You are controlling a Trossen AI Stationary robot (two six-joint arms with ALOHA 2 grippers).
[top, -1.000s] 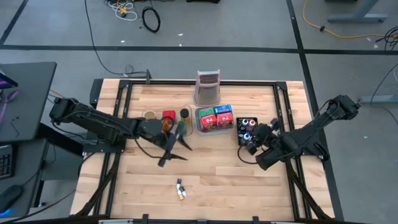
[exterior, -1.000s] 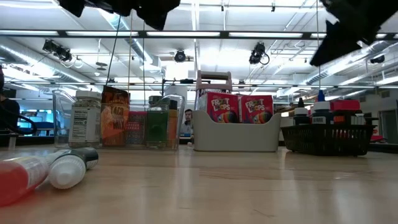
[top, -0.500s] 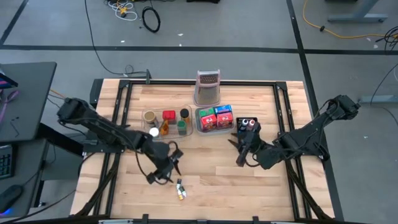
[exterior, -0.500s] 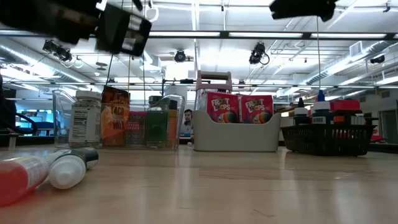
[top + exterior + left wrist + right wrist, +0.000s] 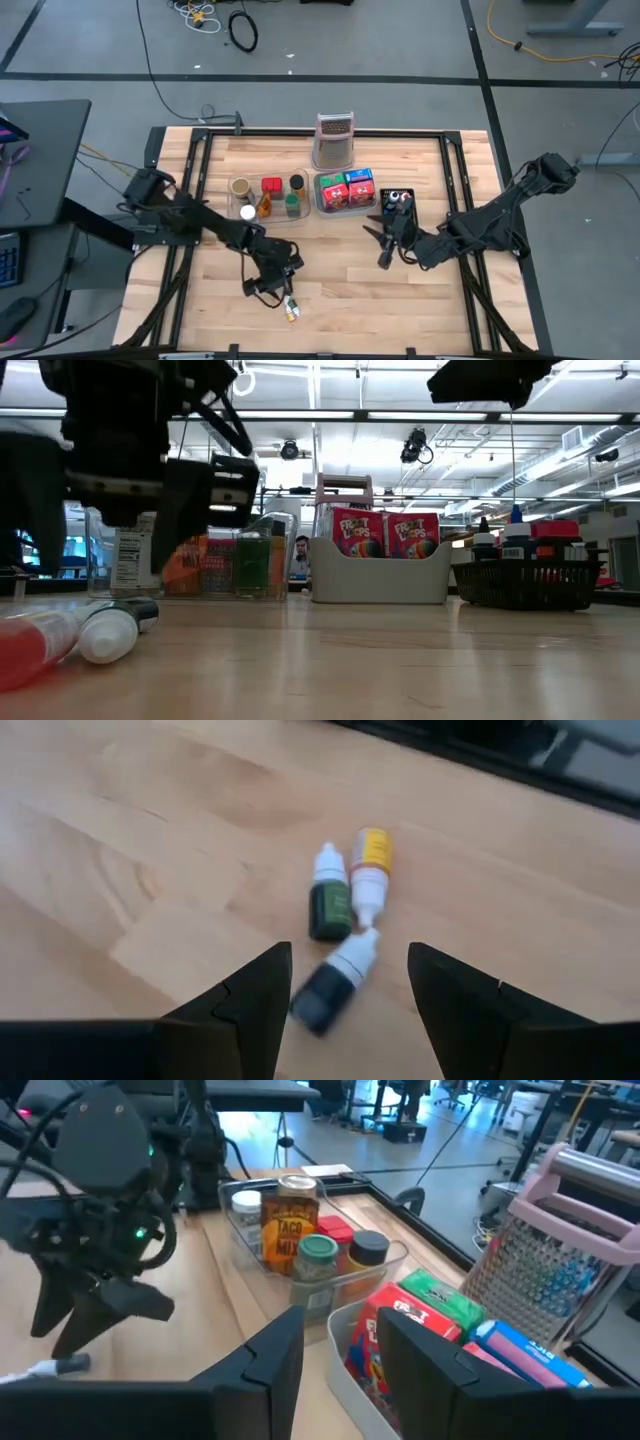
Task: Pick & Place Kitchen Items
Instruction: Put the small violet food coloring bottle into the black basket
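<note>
Three little dropper bottles (image 5: 345, 935) lying loose near the table's (image 5: 400, 290) front edge, loads of bare wood around them.

Left gripper (image 5: 350, 985) hovers right above them, fingers parted, holding nothing. Right gripper (image 5: 340, 1345) hangs mid-table just near of the cereal-box tray (image 5: 345, 190), fingers partly open, empty too.

Both arms are black throughout, built of chunky jointed segments. The left arm (image 5: 190, 222) carries a thin dark cable looping off its forearm near the wrist. The right arm (image 5: 500, 215) ends its upper link in a bulky rounded joint housing. Seen from each wrist, the fingers (image 5: 245, 1010) are matte black, flat-faced wedges with angular, stepped edges. A small green light glows on the left wrist housing (image 5: 140, 1233)
</note>
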